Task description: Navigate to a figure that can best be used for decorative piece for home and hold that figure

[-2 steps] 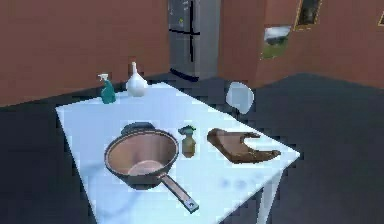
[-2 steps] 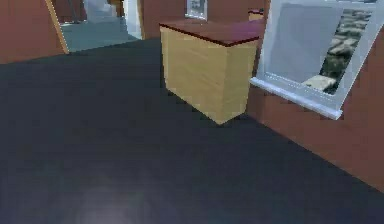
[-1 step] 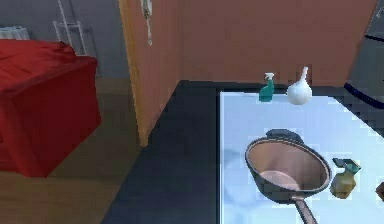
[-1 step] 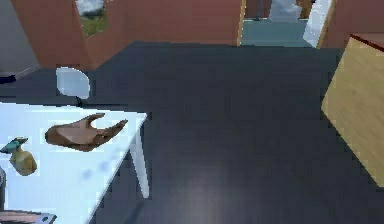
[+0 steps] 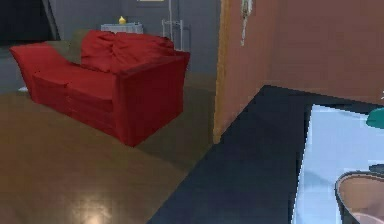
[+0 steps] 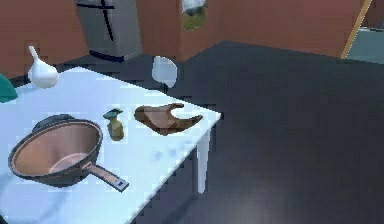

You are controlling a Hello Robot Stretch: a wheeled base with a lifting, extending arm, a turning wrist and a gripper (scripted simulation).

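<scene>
Alignment is the step in hand, I judge. The small olive figure point(image 6: 116, 124) stands upright on the white table point(image 6: 190, 140), just beside the pan point(image 6: 58, 152) and near a flat brown thing point(image 6: 165, 117). It sits left of the arm side view's middle, so the base probably needs a short drive ahead to bring it onto the arm's line. The arm would then lift above table height before reaching out. Coming in high and slow should keep the arm off the pan's rim and handle, which lie closest to the figure. A nudge could topple so slim a piece. Of the tool's state I cannot tell.

The arm side view gives most of the table top, with a white vase point(image 6: 40, 68) toward its far side and a fridge point(image 6: 108, 25) beyond. The forward view adds a red sofa point(image 5: 105, 78) across a wood floor point(image 5: 70, 170) and an orange wall point(image 5: 300, 50), and it catches the table's far left corner with the pan's rim at lower right.
</scene>
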